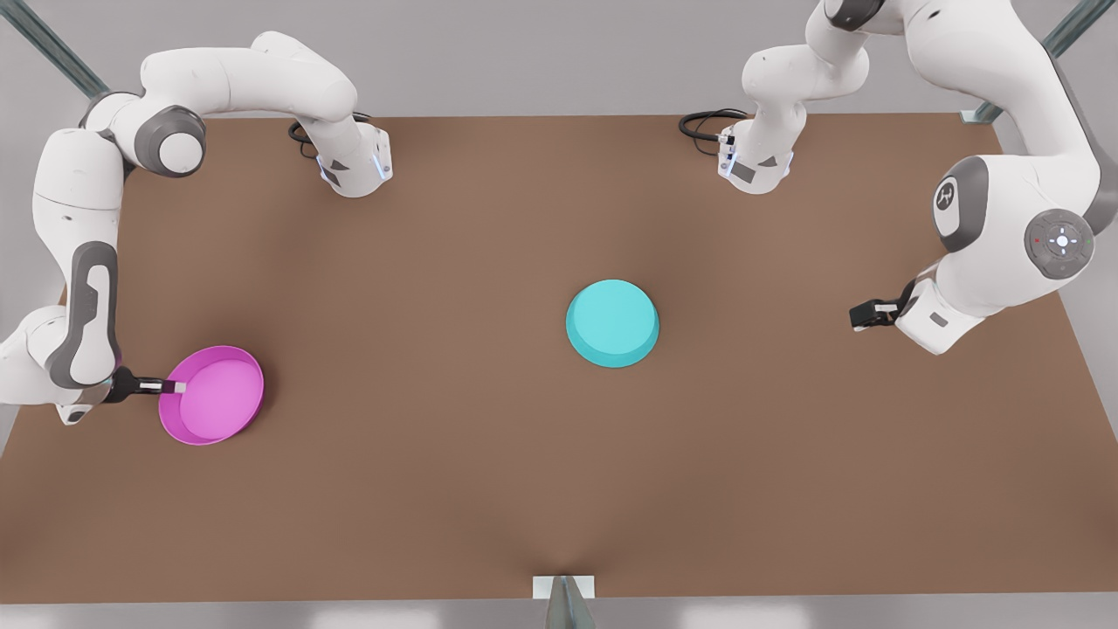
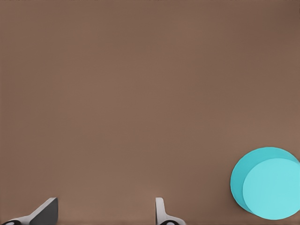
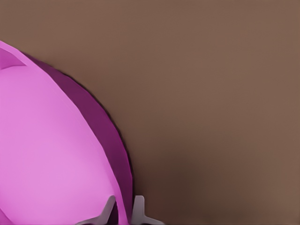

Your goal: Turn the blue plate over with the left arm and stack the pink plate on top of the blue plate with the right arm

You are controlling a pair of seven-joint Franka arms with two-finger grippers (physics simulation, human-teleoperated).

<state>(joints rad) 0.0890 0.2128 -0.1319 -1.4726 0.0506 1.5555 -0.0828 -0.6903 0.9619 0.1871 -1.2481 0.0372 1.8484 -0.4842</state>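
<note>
The blue plate point(image 1: 612, 323) lies near the table's middle with its flat plain underside up. It also appears at the lower right in the left wrist view as the blue plate point(image 2: 267, 183). My left gripper point(image 1: 863, 314) hangs open well to the front view's right of it, and its fingers point(image 2: 47, 210) stand wide apart with nothing between them. The pink plate point(image 1: 214, 395) sits at the front view's left with its lighter inside up. My right gripper point(image 1: 177, 386) is shut on its rim at the edge nearest that arm. The pink plate point(image 3: 51, 154) shows close up, its rim pinched in my right gripper point(image 3: 124, 202).
Both arm bases point(image 1: 354, 166) point(image 1: 755, 162) stand at the back of the brown table point(image 1: 489, 489), each with a black cable loop. A small metal bracket point(image 1: 563, 587) sits at the front edge. Bare tabletop lies between the two plates.
</note>
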